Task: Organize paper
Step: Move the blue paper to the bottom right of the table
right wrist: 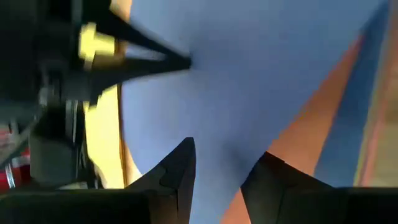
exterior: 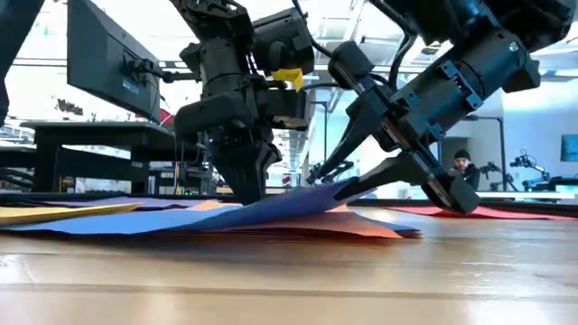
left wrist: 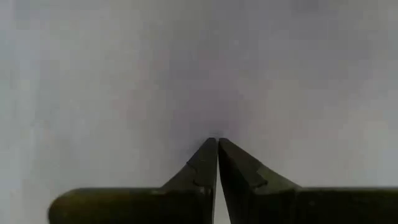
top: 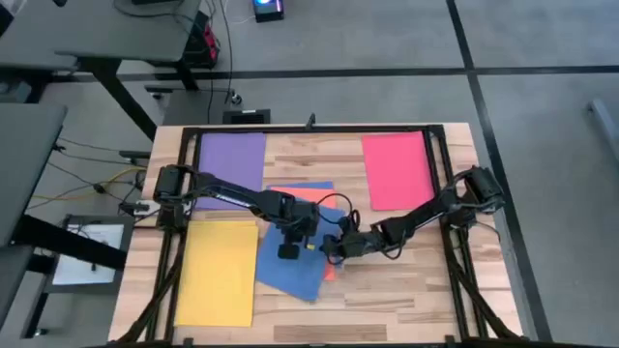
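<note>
At least six sheets of paper lie on the wooden table (top: 406,290), two of them blue. Starting at the left, the yellow sheet (top: 217,273) lies flat just left of the left gripper (top: 288,252), near the front edge. The purple sheet (top: 231,161) lies flat behind it, well away from both grippers.

In the middle is the upper blue sheet (top: 290,261). The left gripper points straight down onto it, and its two fingers are pressed together, tip on the paper. The left wrist view shows only those closed fingers (left wrist: 205,165) against a pale blur.

Under the blue sheet lies the salmon-orange sheet (top: 302,193). A strip of it peeks out behind the left gripper and a bit more at the blue sheet's right edge.

Just to the right, the right gripper (top: 334,247) reaches in low. Its two fingers are apart, one above and one below the blue sheet's right edge. That edge is lifted off the table, and the low view shows it rising toward the gripper. I cannot tell if the fingers squeeze it.

The pink-red sheet (top: 397,170) lies flat behind the right gripper, well apart.
</note>
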